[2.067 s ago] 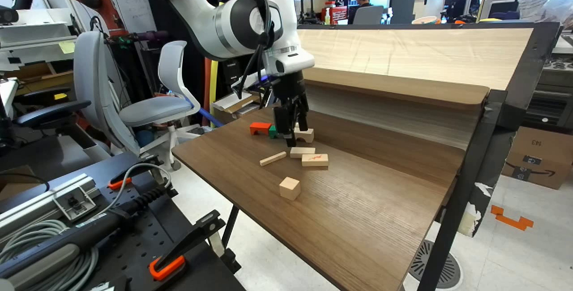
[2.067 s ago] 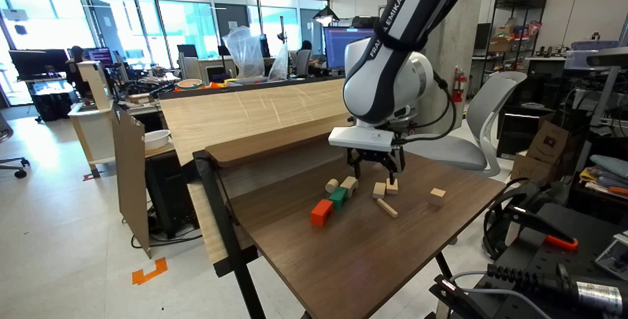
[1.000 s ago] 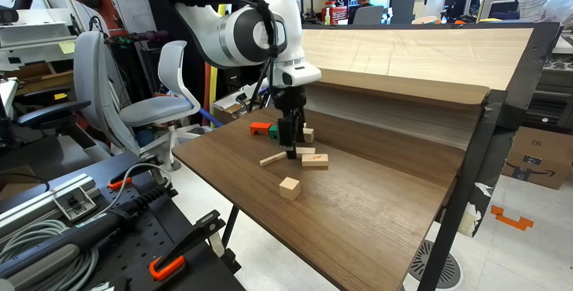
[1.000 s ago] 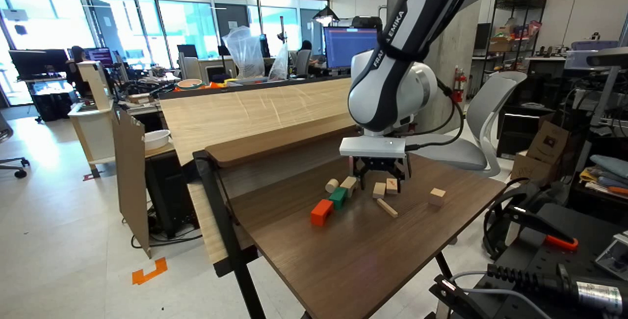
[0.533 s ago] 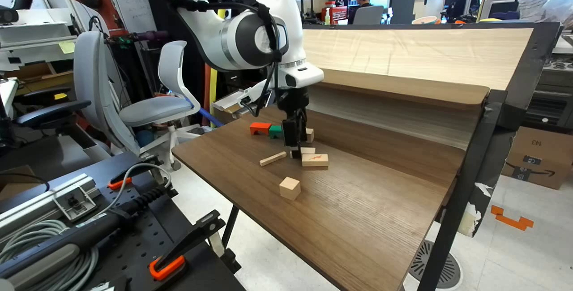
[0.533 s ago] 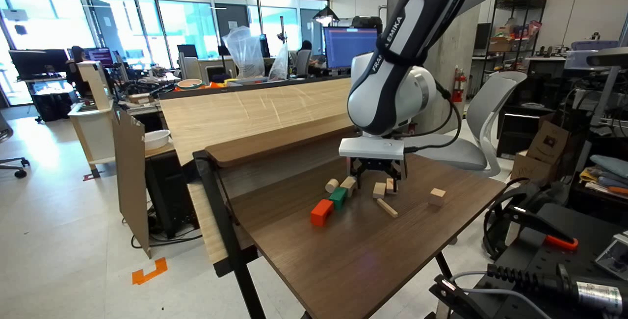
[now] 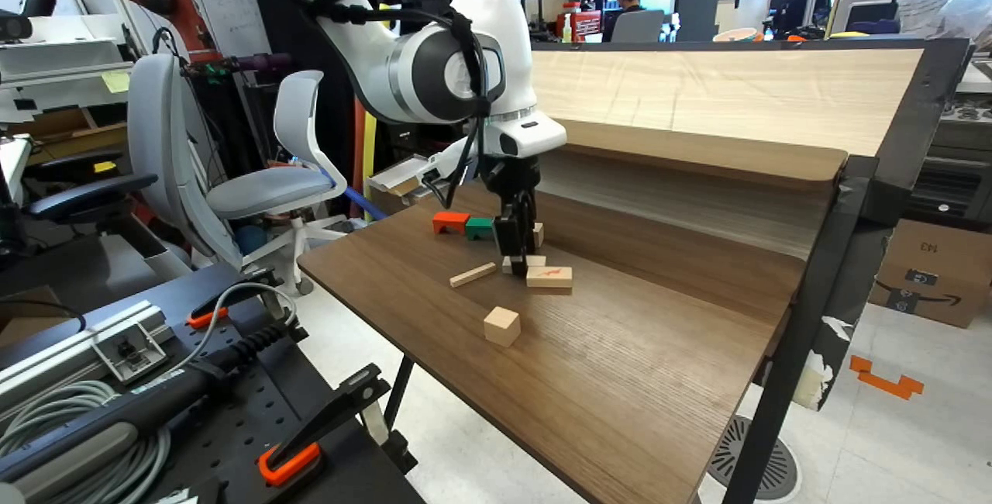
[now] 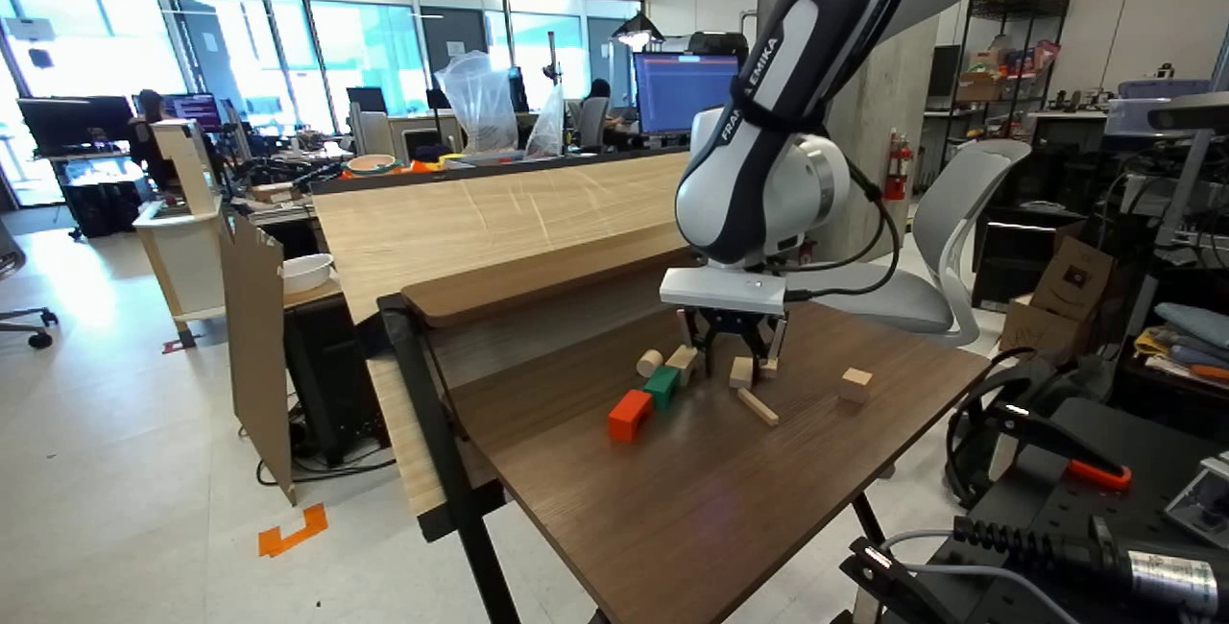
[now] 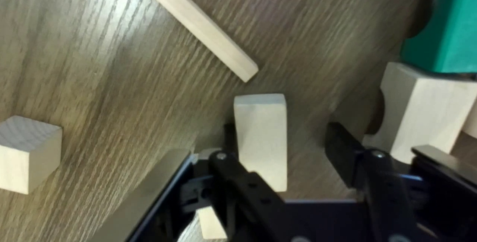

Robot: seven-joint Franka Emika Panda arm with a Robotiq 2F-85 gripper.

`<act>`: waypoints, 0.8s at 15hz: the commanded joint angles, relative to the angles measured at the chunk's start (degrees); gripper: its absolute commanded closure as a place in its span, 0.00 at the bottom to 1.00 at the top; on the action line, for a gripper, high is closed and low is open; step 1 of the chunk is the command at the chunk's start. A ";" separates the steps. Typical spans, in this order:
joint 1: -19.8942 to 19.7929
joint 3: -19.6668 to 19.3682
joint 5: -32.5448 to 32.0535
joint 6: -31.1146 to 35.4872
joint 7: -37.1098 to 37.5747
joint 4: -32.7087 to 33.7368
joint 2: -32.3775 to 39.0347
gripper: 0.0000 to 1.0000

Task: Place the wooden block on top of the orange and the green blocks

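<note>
A flat wooden block (image 9: 261, 137) lies on the table between the fingers of my gripper (image 9: 282, 137). The left finger stands close against its side, and whether they touch I cannot tell. Bare table shows between the block and the right finger, so the jaws are part-way open and hold nothing. In an exterior view the gripper (image 8: 732, 374) is down at table height around this block (image 8: 740, 372). The orange block (image 8: 630, 416) and the green block (image 8: 662, 387) stand end to end as little arches. The wrist view shows part of the green block (image 9: 460, 29) but no orange one.
A wooden block with a red mark (image 7: 549, 278) lies right beside the gripper. Nearby are a thin wooden stick (image 7: 473, 274), a wooden cube (image 7: 502, 326), a wooden arch (image 9: 428, 111) by the right finger, and a wooden cylinder (image 8: 650, 363). A raised shelf (image 7: 697, 143) runs along the back.
My gripper has lowered slightly and its fingers have come closer together. The red-marked block has shifted a little, away from the flat block. The orange and green blocks have not moved.
</note>
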 commanded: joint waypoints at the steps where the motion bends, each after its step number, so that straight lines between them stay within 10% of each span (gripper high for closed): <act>1: -1.00 0.67 1.42 0.56 -1.38 2.26 1.66 0.66; 5: -0.92 1.06 1.30 1.06 -2.58 -0.78 -1.44 0.93; 12: -0.10 1.30 1.52 0.21 -3.74 -4.32 -5.84 0.92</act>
